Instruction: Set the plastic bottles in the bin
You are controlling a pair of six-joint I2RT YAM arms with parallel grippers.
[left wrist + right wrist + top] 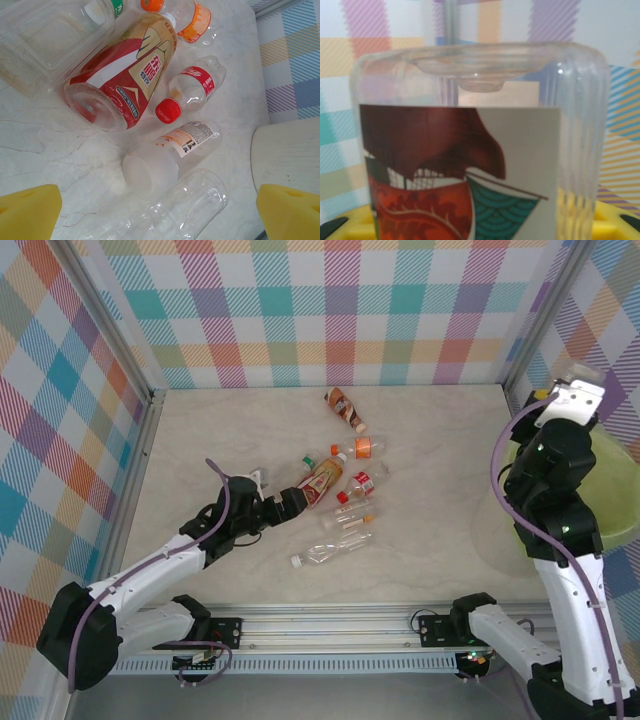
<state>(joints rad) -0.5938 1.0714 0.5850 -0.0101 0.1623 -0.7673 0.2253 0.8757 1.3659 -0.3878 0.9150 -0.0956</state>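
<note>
Closest to the right wrist lens, a held bottle (470, 150) was seen, clear-walled with a dark red, orange and teal label. The right gripper (572, 390) was judged to be clamped on it, since yellow pads (615, 220) were seen low at either side of it. Its long axis was set across the gripper's reach, with the dimpled base pointed up. From above it was held raised by the far edge of the bin (618, 515), presumably for a drop, though whether over or just behind the rim could not be told. The other bottles (360, 485) were found lying on their sides in a loose cluster on the table (200, 440), well apart from the bin. The left gripper (290, 502) was held low with its fingers spread wide, aimed at the red-and-gold bottle (125, 75), the nearest of the cluster. That bottle's long axis was laid diagonally, base turned toward the gripper and neck away, so a grasp across the body was judged likely. Just beside it a red-capped bottle (192, 92) was laid with its cap toward the gripper, and a white-labelled bottle (170, 152) nearly parallel.
</note>
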